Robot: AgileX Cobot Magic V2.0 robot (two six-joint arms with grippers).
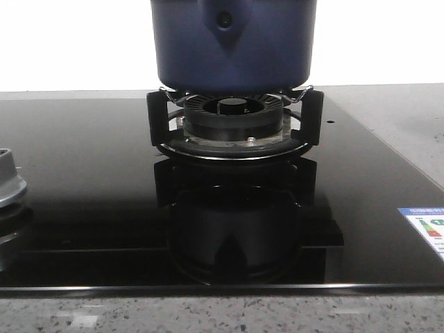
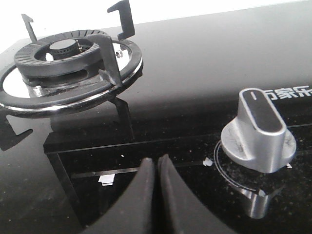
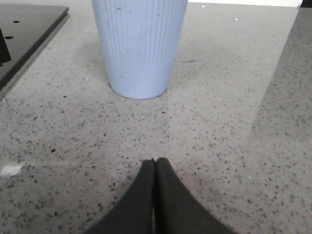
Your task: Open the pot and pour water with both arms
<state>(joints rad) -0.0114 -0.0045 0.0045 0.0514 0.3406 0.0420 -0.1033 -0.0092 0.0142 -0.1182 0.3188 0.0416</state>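
Clearly both pincers, left pincer (image 2: 156, 168) and right pincer (image 3: 154, 168), sit closed and empty; reaching carelessly could knock the pot (image 1: 232, 45) off its burner (image 1: 232, 118).

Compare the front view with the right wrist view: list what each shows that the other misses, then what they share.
Only the front view shows the navy pot sitting on the burner's black supports, the burner beneath it, a grey knob at the left edge, and a coloured label on the right.

Only the right wrist view shows a pale blue ribbed cup standing upright on the counter, and the right gripper with its fingers closed together, holding nothing.

Both show the black glass cooktop and the speckled grey countertop.
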